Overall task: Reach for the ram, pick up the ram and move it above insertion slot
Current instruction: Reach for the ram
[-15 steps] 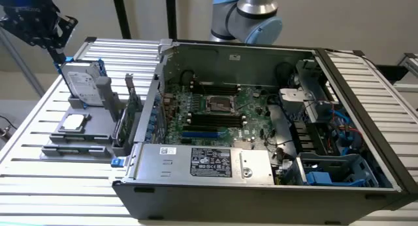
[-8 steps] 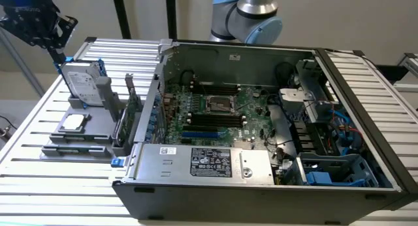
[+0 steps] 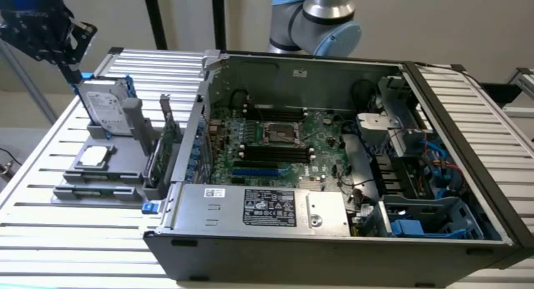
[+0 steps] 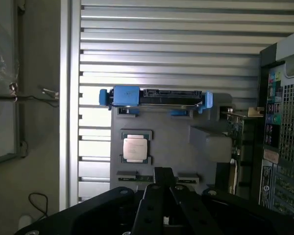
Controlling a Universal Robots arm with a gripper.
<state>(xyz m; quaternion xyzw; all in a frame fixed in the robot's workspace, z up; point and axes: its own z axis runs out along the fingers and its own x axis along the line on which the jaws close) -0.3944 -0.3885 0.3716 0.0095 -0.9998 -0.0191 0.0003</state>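
At the exterior view's left, a fixture (image 3: 125,175) on the surface (image 3: 50,239) held a hard drive (image 3: 107,107) uppermost, a processor (image 3: 94,155) below it and the ram (image 3: 94,191) lowest; the computer case (image 3: 334,245) sat to the right.

Present: one open computer case (image 3: 250,254), one hard drive (image 3: 107,107), one processor chip (image 3: 94,154), one expansion card (image 3: 167,145), one ram stick (image 3: 96,191).

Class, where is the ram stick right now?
On the exterior view's left, the ram lies in the grey fixture beside the open computer case, next to the processor chip.
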